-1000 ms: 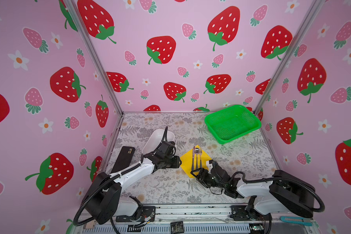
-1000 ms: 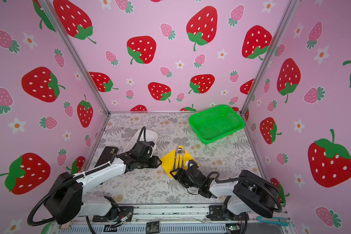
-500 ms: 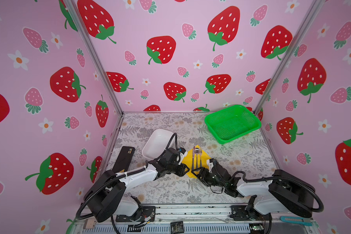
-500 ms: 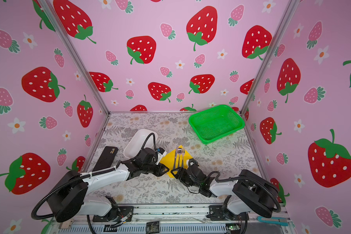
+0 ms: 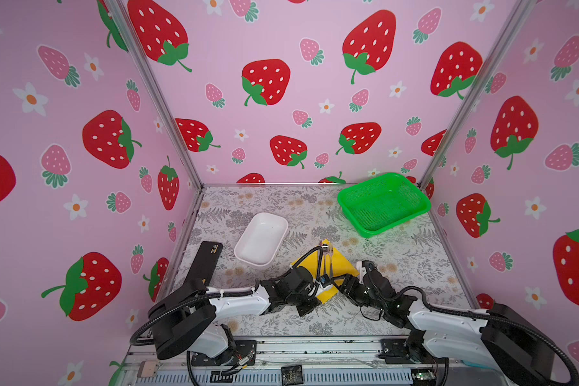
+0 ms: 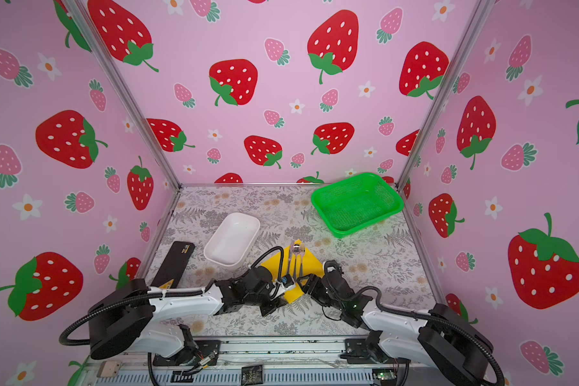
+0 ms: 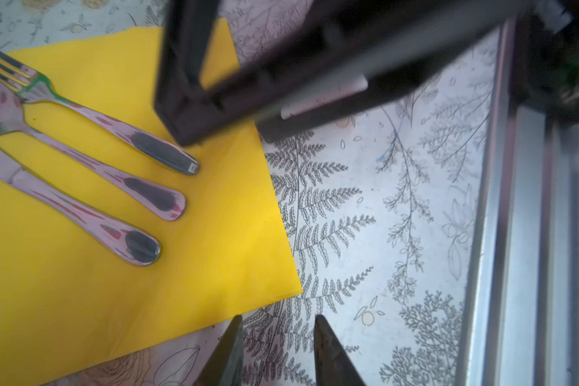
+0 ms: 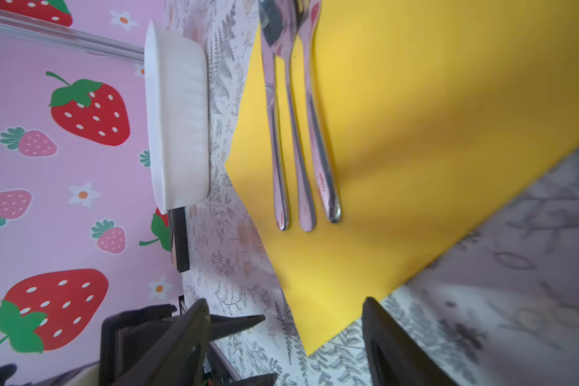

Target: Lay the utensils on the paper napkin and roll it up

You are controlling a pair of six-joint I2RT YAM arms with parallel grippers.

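Napkin (image 5: 343, 265) lies flat on the table (image 5: 415, 254), turned like a diamond. 3 utensils (image 5: 327, 259) lie side by side along its middle, heads at its far corner, handles toward its near corner.

Left gripper (image 7: 276, 329) is low, just off the napkin's near-left edge by the near corner. Its fingers (image 7: 229, 344) are slightly apart with only table between them, pinching nothing.

Right gripper (image 8: 283, 320) is at the napkin's near-right edge. Its fingers (image 8: 381, 341) are spread wide and the near corner shows in the gap; contact cannot be told.

White tray (image 5: 261, 239) is near the napkin's left. Black box (image 5: 206, 262) is further left. Green basket (image 5: 383, 204) is well behind the napkin, to the right.
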